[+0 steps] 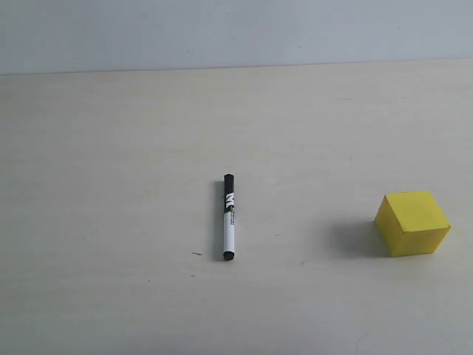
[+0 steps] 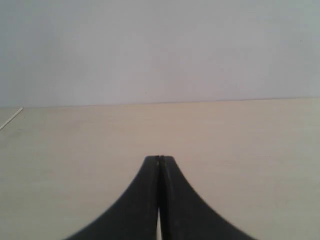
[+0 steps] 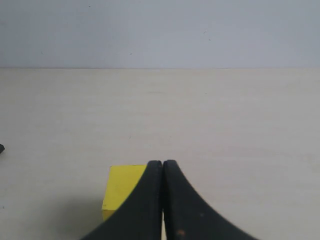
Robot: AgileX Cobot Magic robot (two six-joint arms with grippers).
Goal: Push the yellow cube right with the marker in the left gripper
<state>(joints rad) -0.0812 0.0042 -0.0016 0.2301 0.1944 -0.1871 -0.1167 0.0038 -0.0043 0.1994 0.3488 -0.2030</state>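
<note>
The marker (image 1: 228, 217) lies flat in the middle of the pale table, black cap pointing away, white barrel toward the front. Far to its right sits the yellow cube (image 1: 412, 222). Neither arm shows in the exterior view. In the left wrist view my left gripper (image 2: 160, 158) is shut with nothing between its fingers, over bare table. In the right wrist view my right gripper (image 3: 162, 162) is shut and empty too; the yellow cube (image 3: 121, 187) lies partly hidden behind one finger. A black bit of the marker (image 3: 1, 148) peeks in at that view's edge.
The pale table (image 1: 111, 148) ends at a plain grey-blue wall (image 1: 222, 29) at the back. A tiny dark speck (image 1: 196, 254) lies near the marker's front end.
</note>
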